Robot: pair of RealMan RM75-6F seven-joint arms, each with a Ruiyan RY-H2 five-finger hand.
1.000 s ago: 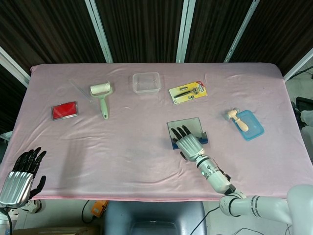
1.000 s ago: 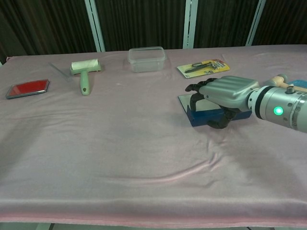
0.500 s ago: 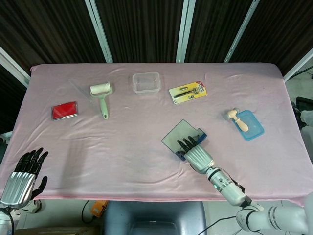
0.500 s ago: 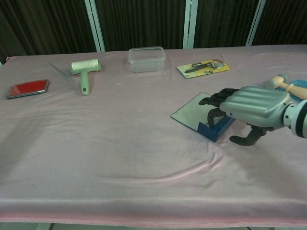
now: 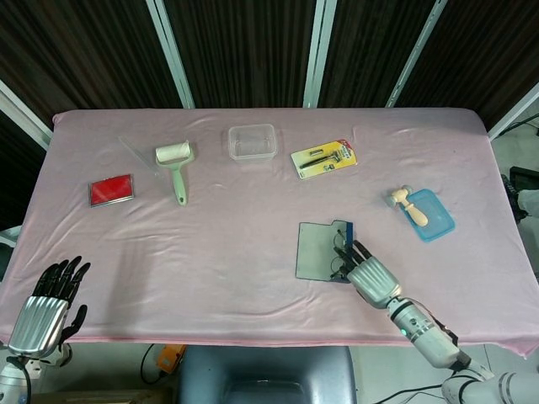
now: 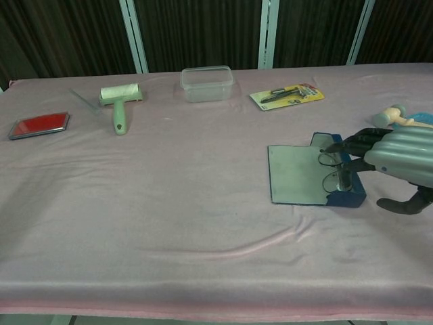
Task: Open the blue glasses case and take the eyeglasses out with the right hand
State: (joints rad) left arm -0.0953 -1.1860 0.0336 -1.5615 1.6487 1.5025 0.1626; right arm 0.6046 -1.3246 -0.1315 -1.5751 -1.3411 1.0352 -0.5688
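Two hands of mine are in view. Far left, above the table's [image 5: 210,278] front left corner, my left hand [image 5: 46,307] hangs open, fingers apart, holding nothing. Red flat case [image 5: 111,189] lies near the left edge. Lint roller [image 5: 175,164] with a green handle lies beside it, a thin clear strip just to its left. Clear plastic box [image 5: 253,141] sits at the back centre. Yellow carded tool pack [image 5: 323,158] lies to its right; its print is too small to read. Blue glasses case [image 6: 342,196] lies open right of centre, its grey lid [image 6: 295,174] flat on the cloth, the eyeglasses [image 6: 331,169] inside. My right hand [image 6: 396,162] reaches in, fingertips at the eyeglasses; whether they grip I cannot tell. Blue tray [image 5: 429,215] with a wooden tool lies far right. Half a second ago the lid was angled; now it lies square and my right hand has drawn back rightward.
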